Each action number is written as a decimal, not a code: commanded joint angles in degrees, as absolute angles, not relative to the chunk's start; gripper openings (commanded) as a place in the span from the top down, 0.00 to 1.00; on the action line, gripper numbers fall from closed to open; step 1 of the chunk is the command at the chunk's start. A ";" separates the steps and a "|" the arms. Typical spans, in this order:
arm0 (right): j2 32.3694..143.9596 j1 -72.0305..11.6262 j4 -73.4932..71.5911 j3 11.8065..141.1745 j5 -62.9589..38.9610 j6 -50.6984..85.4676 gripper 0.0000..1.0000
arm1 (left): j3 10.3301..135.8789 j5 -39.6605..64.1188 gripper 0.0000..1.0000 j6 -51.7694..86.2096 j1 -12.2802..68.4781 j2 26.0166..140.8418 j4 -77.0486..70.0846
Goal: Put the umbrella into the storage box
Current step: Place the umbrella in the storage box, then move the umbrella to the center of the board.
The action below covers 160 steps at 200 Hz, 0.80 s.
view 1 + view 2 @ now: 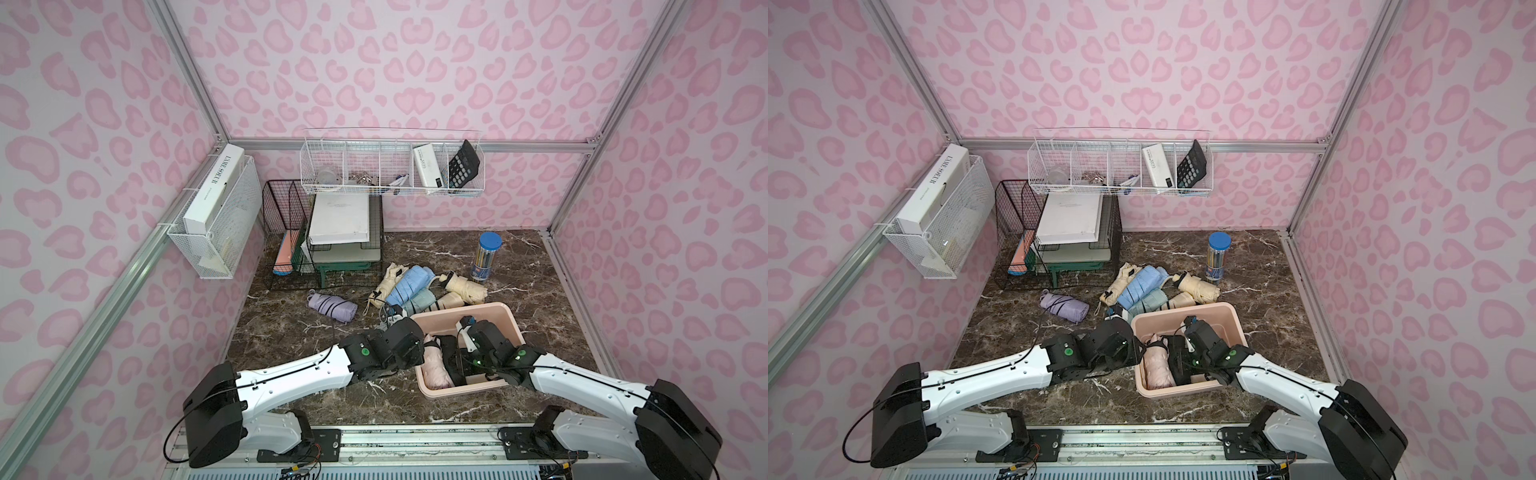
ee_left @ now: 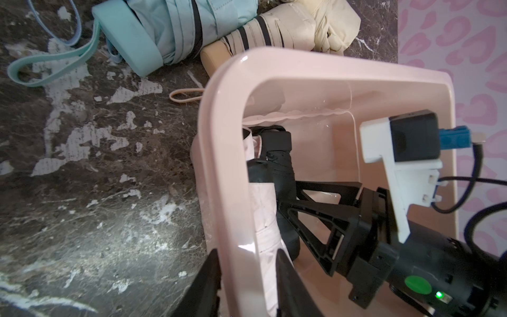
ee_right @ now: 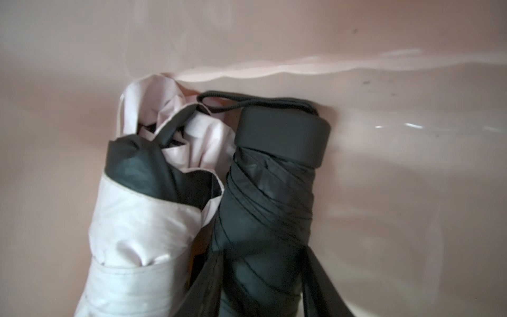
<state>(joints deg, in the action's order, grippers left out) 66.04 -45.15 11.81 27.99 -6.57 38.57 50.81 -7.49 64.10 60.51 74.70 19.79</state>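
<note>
Marble surface (image 1: 291,332): storage box (image 1: 457,391) at 4 o'clock from centre. Loose folded umbrellas (image 1: 409,286) heaped at box's 11 o'clock. Inside box: pale pink umbrella (image 3: 142,233) along 9 o'clock wall, black umbrella (image 3: 269,192) touching it at its 3 o'clock, cap near 12 o'clock wall. Left pincer (image 2: 247,263) opening astride box's 9 o'clock wall, one finger inside, one outside. Right pincer (image 3: 262,255) clasps black umbrella's body, fingers flanking it.
</note>
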 commanded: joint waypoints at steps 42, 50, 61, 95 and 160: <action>58.95 -43.32 17.55 35.06 -3.17 34.87 0.45 | 55.51 -18.63 0.28 56.63 60.40 66.03 31.23; 57.81 -42.76 17.58 35.54 -3.33 34.27 0.46 | 56.21 -20.57 0.27 55.20 60.14 65.06 33.12; 56.64 -41.91 17.49 36.35 -3.60 33.63 0.46 | 56.85 -24.00 0.27 53.11 59.80 63.83 34.59; 55.04 -40.48 17.49 38.34 -3.24 32.02 0.45 | 57.58 -28.62 0.29 55.88 52.51 60.29 43.68; 54.42 -37.83 17.30 38.49 -3.18 31.21 0.32 | 50.55 -26.82 0.27 63.63 33.09 59.24 38.47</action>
<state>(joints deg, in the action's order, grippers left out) 54.76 -38.22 16.67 37.80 -3.68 32.51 51.88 -28.42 61.14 36.95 57.91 43.29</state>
